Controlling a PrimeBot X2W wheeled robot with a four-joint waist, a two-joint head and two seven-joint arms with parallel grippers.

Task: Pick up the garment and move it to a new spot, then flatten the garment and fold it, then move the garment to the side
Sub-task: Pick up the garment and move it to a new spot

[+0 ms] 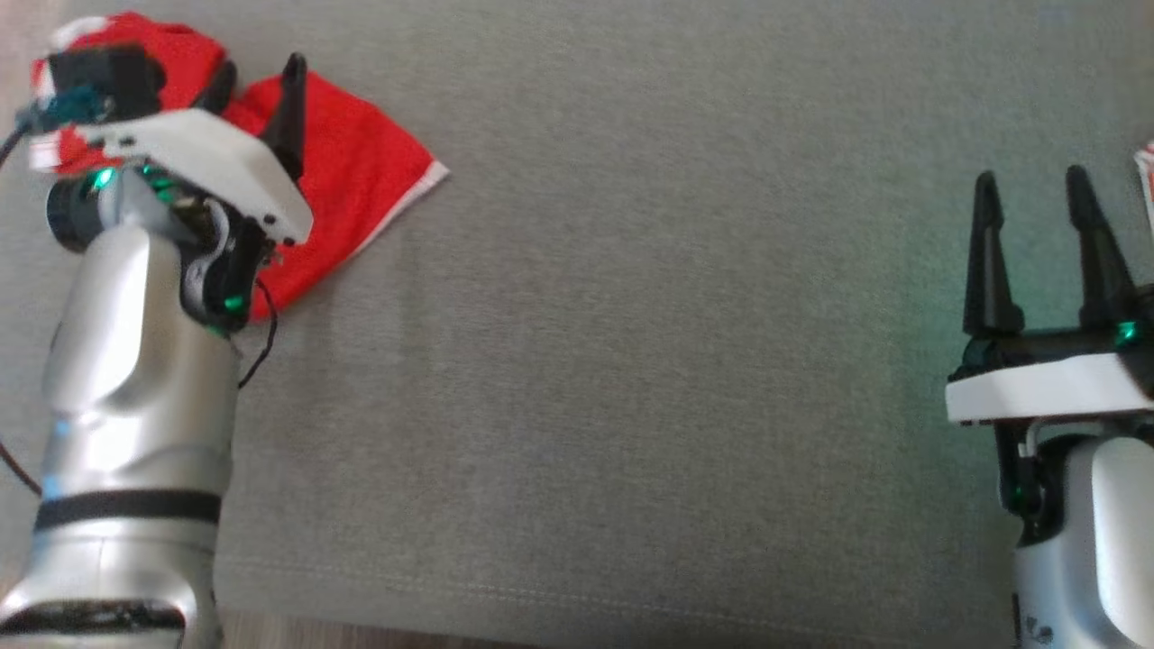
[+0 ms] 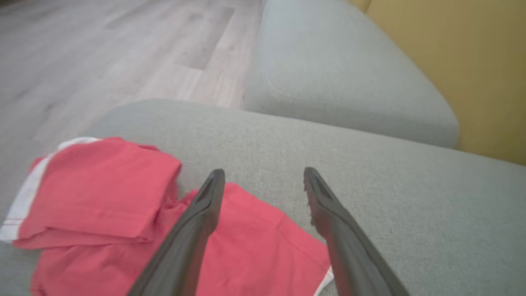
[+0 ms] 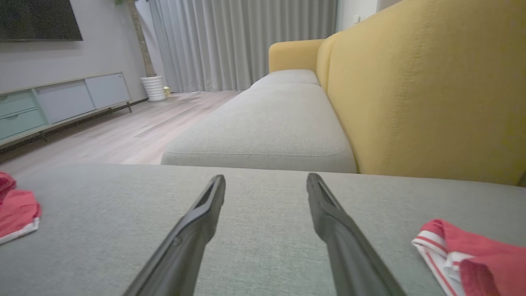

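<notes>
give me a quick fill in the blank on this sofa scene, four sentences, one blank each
1. The garment by the left hand is ____ with a white edge.
2. It lies on a ____ seat cushion.
3. The right hand has its fingers ____, with nothing between them.
4. The sofa's backrest is ____.
Missing words: red; grey; open; yellow.
</notes>
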